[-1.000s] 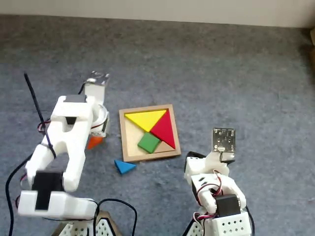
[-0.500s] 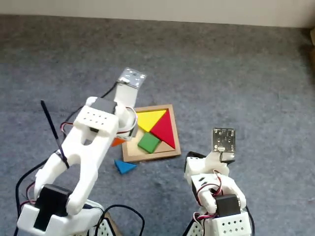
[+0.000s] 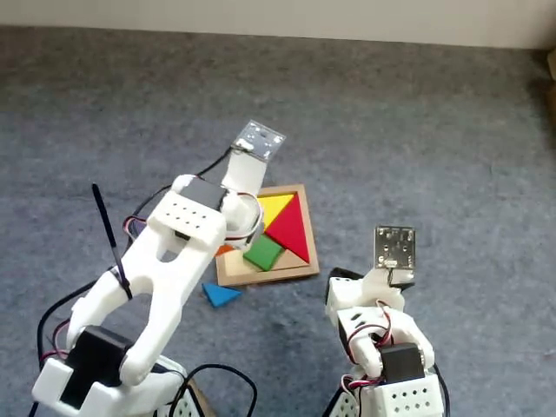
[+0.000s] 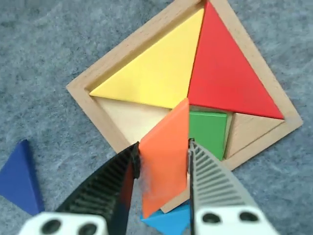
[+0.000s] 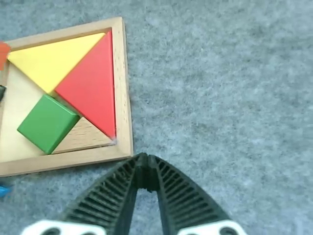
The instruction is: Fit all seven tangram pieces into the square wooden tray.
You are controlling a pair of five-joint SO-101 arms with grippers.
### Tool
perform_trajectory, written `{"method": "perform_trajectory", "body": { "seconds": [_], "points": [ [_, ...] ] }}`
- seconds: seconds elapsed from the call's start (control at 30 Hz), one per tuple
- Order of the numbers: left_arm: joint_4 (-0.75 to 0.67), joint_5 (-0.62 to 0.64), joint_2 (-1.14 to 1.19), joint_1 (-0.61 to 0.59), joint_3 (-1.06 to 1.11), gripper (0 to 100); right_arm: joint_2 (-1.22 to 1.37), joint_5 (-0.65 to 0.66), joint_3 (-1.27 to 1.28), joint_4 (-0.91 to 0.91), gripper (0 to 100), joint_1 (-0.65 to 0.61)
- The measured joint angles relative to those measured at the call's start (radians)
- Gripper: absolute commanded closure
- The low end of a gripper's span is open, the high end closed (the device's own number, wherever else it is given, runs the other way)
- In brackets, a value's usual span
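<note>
We see a square wooden tray (image 4: 78, 89) on grey carpet (image 3: 434, 130), holding a large yellow triangle (image 4: 156, 68), a large red triangle (image 4: 225, 83) and a small green square (image 4: 208, 134). The left gripper (image 4: 164, 146) pinches a flat orange parallelogram (image 4: 165, 176) over the tray's bare part, beside the green square. The right gripper (image 5: 142, 157), fingers pressed together and empty, sits near the tray's red-triangle side.

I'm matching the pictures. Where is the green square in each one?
High view: green square in the tray, beside the arm.
Left wrist view: green square behind the orange piece in the tool.
Right wrist view: green square in the tray, by the yellow triangle's tip.
Landmark: the red triangle beside it everywhere.
</note>
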Motion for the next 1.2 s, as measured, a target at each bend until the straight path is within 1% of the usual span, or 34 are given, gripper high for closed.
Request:
{"method": "perform_trajectory", "body": {
  "seconds": [0.07, 0.13, 0.33, 0.5, 0.8, 0.97, 1.07, 1.2],
  "points": [
    [0.000, 0.000, 0.000, 0.023, 0.003, 72, 0.000, 0.000, 0.000, 0.000, 99.5, 0.000],
    [0.000, 0.000, 0.000, 0.043, 0.014, 69, 0.000, 0.000, 0.000, 0.000, 99.5, 0.000],
    [0.000, 0.000, 0.000, 0.055, 0.021, 74, 0.000, 0.000, 0.000, 0.000, 99.5, 0.000],
    [0.000, 0.000, 0.000, 0.078, 0.025, 75, 0.000, 0.000, 0.000, 0.000, 99.5, 0.000],
    [-0.003, 0.000, 0.000, 0.117, 0.126, 75, 0.000, 0.000, 0.000, 0.000, 99.5, 0.000],
    [-0.063, -0.003, 0.003, 0.114, 0.161, 75, 0.000, 0.000, 0.000, 0.000, 99.5, 0.000],
    [-0.081, -0.026, 0.058, 0.115, 0.152, 75, 0.000, 0.000, 0.000, 0.000, 99.5, 0.000],
    [-0.081, -0.032, 0.192, 0.098, 0.063, 75, 0.000, 0.000, 0.000, 0.000, 99.5, 0.000]
  ]
}}
